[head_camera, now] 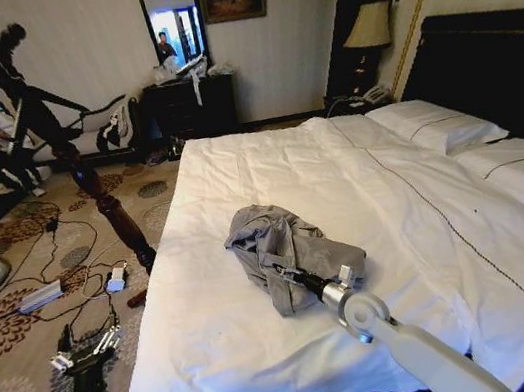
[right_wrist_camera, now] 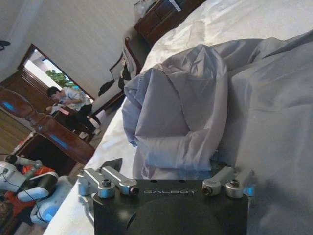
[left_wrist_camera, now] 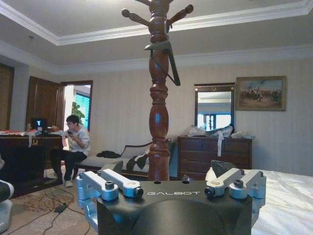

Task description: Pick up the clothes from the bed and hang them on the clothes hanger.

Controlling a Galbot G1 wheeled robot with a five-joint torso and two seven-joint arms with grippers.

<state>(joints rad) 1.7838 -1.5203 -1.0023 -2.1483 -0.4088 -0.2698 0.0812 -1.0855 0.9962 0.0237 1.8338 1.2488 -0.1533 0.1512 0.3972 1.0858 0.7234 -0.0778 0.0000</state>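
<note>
The clothes (head_camera: 286, 247), a crumpled pale blue-grey shirt, lie in a heap on the near middle of the bed (head_camera: 250, 360). My right gripper (head_camera: 286, 275) reaches in from the lower right and is pushed into the heap's near edge. In the right wrist view the gripper (right_wrist_camera: 166, 164) is open, with folds of the clothes (right_wrist_camera: 195, 103) bulging between its spread fingers. My left gripper (head_camera: 87, 354) hangs open and empty over the carpet beside the bed. In the left wrist view a thin clothes hanger (left_wrist_camera: 165, 56) hangs from the top of a wooden coat stand (left_wrist_camera: 159, 122), straight ahead of the left gripper (left_wrist_camera: 164, 169).
The wooden coat stand (head_camera: 100, 199) rises from the carpet just left of the bed. Cables and small white boxes (head_camera: 41, 296) litter the floor around it. A dark dresser (head_camera: 191, 107) and a bench stand at the far wall. Pillows (head_camera: 438, 129) and a dark headboard (head_camera: 493, 64) are at right.
</note>
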